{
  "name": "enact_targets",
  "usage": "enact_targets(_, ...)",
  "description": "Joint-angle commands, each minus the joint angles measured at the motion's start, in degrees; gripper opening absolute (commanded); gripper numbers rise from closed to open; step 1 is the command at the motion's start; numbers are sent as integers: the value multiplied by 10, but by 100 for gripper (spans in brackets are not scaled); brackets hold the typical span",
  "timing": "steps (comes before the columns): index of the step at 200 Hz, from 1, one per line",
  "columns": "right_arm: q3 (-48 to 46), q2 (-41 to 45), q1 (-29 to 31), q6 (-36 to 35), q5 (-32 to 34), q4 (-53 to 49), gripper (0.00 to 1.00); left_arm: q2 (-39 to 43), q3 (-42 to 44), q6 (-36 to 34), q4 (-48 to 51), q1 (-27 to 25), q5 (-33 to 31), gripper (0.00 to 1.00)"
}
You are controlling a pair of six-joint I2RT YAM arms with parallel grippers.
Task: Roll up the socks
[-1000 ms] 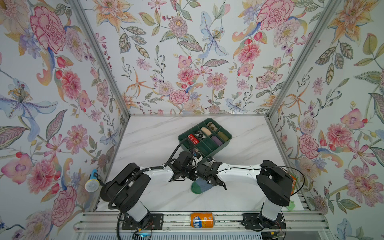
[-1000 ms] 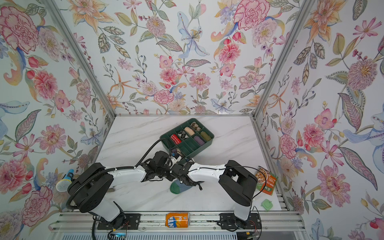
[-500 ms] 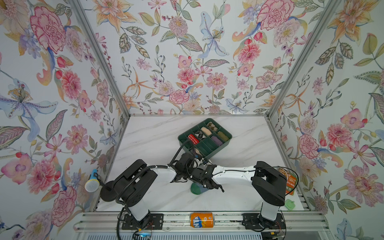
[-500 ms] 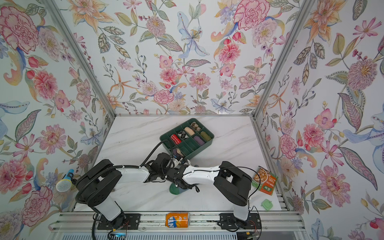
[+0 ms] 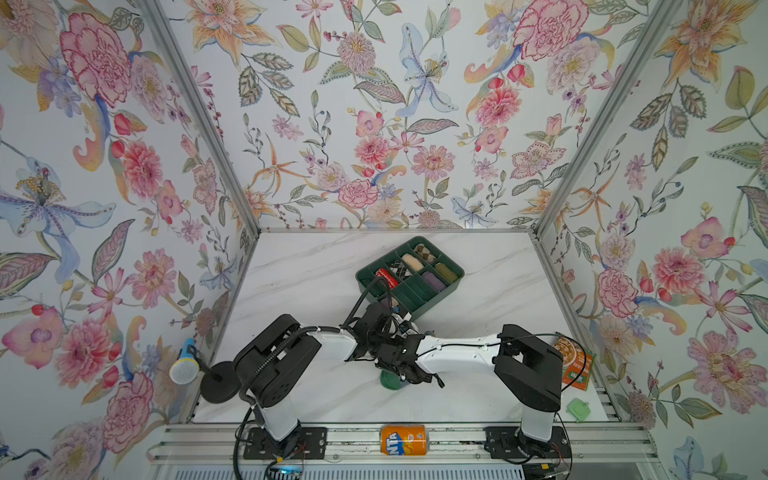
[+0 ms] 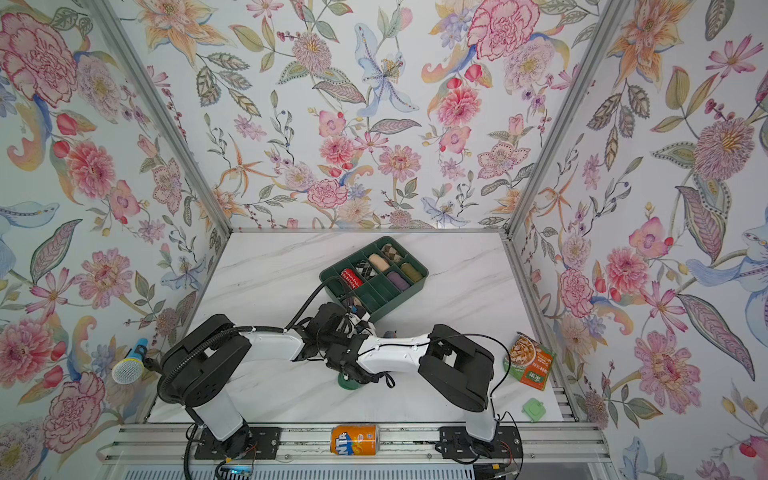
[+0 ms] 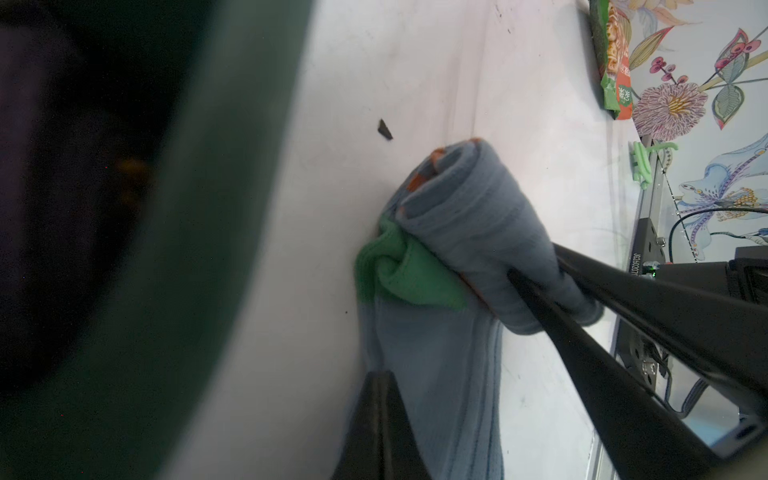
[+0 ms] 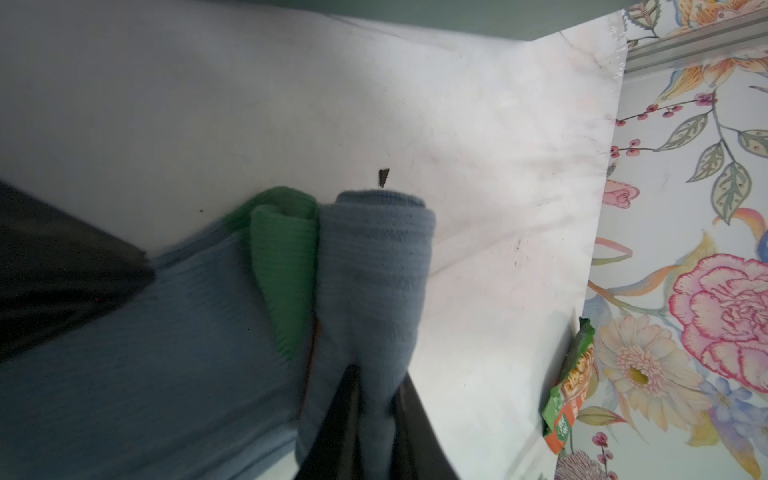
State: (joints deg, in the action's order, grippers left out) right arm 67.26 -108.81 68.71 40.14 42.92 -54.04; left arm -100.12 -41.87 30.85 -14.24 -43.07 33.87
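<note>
The socks [image 7: 469, 232] are grey-blue ribbed with a green heel. They lie on the white table, one end rolled into a thick tube [image 8: 374, 266]. The rest lies flat [image 7: 436, 374]. My right gripper [image 8: 380, 382] is shut on the near end of the roll, with knit fabric bunched between its black fingers [image 7: 623, 332]. My left gripper [image 7: 380, 376] is shut, its joined tips resting on the flat part just behind the heel. In both top views the two wrists cover the socks, and only a green end [image 5: 390, 380] [image 6: 348, 382] shows below them.
A dark green divided tray [image 5: 432, 301] [image 6: 395, 309] holding other rolled socks stands just behind the wrists, close by in the left wrist view [image 7: 208, 249]. A snack packet [image 5: 575, 365] and a small green clip [image 5: 579, 409] lie at the right. An orange can [image 5: 403, 438] lies on the front rail, and a microphone [image 5: 183, 368] stands at the left.
The right wrist has swung left, closer to the left wrist, over the socks. The green end showing below has shifted slightly left. The left gripper stays shut.
</note>
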Motion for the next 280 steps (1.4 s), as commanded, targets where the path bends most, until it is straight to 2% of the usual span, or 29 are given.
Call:
enact_targets(1, 18, -18, 17, -19, -4, 4, 18, -22, -16, -3, 17, -6, 2, 0)
enact_targets(73, 6, -8, 32, -64, -32, 57, 17, -44, -30, -13, 30, -6, -4, 0)
enact_targets(103, -11, 9, 32, -87, -58, 92, 13, -41, -43, -39, 83, -6, -28, 0)
enact_targets(156, -30, 26, 37, -109, -76, 129, 13, -4, -38, -65, 138, 12, -61, 4)
enact_targets(201, -32, 19, 49, -119, -69, 134, 13, 18, -19, -59, 120, 42, -40, 7)
enact_targets(234, -30, 14, 61, -121, -55, 134, 13, 11, -11, -45, 92, 42, -13, 6)
enact_targets(280, -41, 28, 66, -111, -40, 134, 13, 23, 7, -34, 80, 52, -13, 7)
